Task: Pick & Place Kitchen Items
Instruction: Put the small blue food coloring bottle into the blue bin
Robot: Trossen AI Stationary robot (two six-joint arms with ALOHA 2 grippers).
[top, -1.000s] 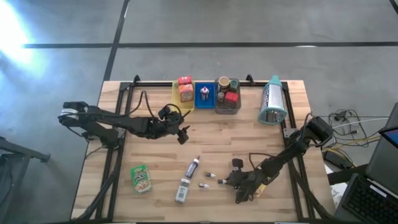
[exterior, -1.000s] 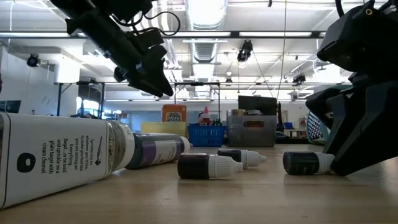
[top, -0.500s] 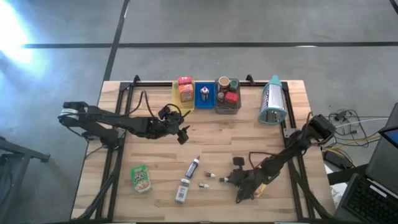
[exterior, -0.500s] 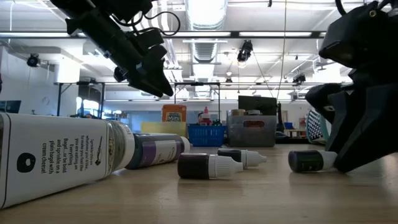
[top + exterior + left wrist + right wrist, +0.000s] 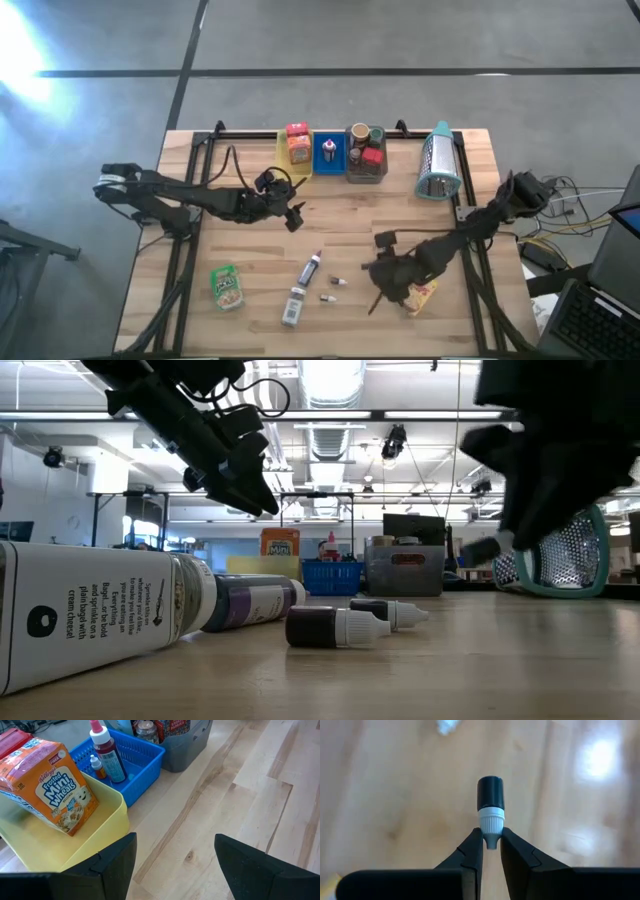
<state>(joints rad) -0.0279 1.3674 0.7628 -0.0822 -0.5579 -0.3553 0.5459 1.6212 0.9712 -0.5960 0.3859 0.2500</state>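
Right gripper (image 5: 491,851) pinches a small vial (image 5: 491,802) by its white tip, lifted off the table (image 5: 200,320)
The right wrist view shows the pinch; left gripper (image 5: 172,857) gapes empty near the yellow tray (image 5: 100,827), lower left

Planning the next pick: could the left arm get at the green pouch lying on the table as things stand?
Probably yes. The left tool hangs open and empty above bare wood, and the green pouch lies alone toward the near left edge. The right tool is shut on a small vial, away on the other side.
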